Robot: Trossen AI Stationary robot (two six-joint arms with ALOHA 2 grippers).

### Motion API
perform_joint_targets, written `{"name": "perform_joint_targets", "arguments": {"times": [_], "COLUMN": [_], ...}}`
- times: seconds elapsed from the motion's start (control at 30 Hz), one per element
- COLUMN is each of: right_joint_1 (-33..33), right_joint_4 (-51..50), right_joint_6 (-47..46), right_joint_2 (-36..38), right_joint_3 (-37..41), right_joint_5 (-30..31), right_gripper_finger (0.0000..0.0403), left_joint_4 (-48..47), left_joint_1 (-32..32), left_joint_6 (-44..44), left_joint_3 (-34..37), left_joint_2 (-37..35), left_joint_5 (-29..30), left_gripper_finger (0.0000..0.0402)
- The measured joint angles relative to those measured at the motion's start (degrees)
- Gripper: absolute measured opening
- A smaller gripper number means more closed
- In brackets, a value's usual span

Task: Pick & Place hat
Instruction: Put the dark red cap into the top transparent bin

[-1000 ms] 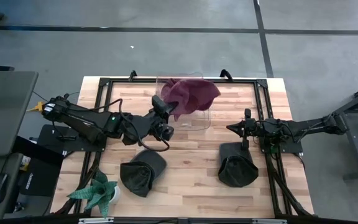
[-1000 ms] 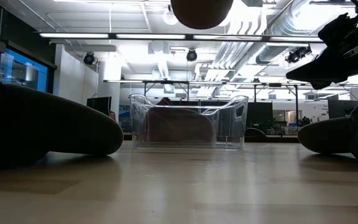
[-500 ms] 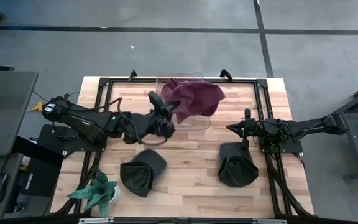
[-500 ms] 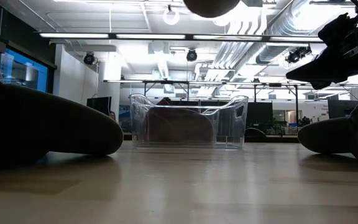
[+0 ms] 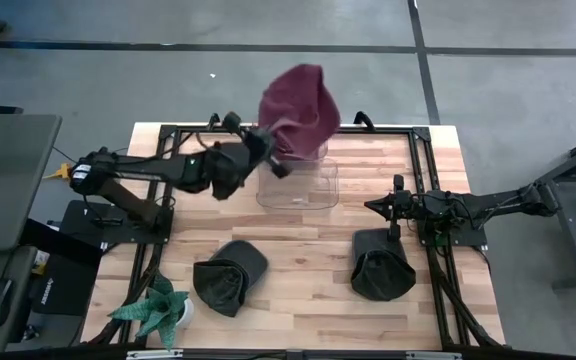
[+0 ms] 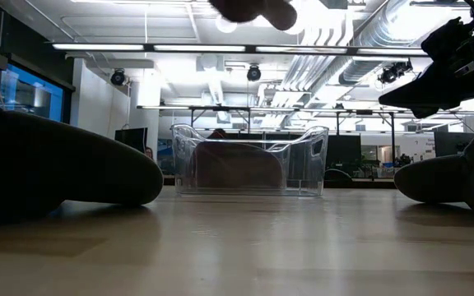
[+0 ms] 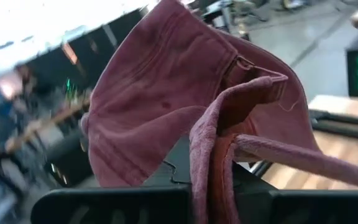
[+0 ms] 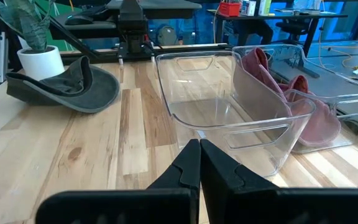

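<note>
Two dark hats (image 5: 230, 276) lie on the wooden table (image 5: 298, 300); left gripper (image 5: 268, 158) clamps the maroon hat (image 5: 296, 110), right gripper (image 5: 371, 206) closed.

In the high view the left arm reaches from the left edge toward the upper centre of the frame, its left gripper (image 5: 271, 150) raised and clamped on a maroon cloth hat (image 5: 298, 110). The right arm stretches in from the right edge at mid-height, its right gripper (image 5: 371, 206) pointing left with fingers (image 8: 188, 163) pressed together.
</note>
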State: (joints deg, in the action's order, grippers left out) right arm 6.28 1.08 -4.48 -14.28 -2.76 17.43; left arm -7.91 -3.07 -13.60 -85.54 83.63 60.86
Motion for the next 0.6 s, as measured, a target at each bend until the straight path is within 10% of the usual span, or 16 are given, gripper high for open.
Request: {"name": "perform_joint_targets", "arguments": {"times": [0.6], "right_joint_1": [0.0], "right_joint_4": [0.0], "right_joint_6": [0.0], "right_joint_2": [0.0], "right_joint_3": [0.0], "right_joint_5": [0.0], "right_gripper_finger": [0.0000], "left_joint_4": [-9.7], "left_joint_1": [15.6], "left_joint_6": [41.1], "left_joint_3": [-0.1], "left_joint_2": [3.6], "left_joint_5": [-12.7], "left_gripper_finger": [0.0000]}}
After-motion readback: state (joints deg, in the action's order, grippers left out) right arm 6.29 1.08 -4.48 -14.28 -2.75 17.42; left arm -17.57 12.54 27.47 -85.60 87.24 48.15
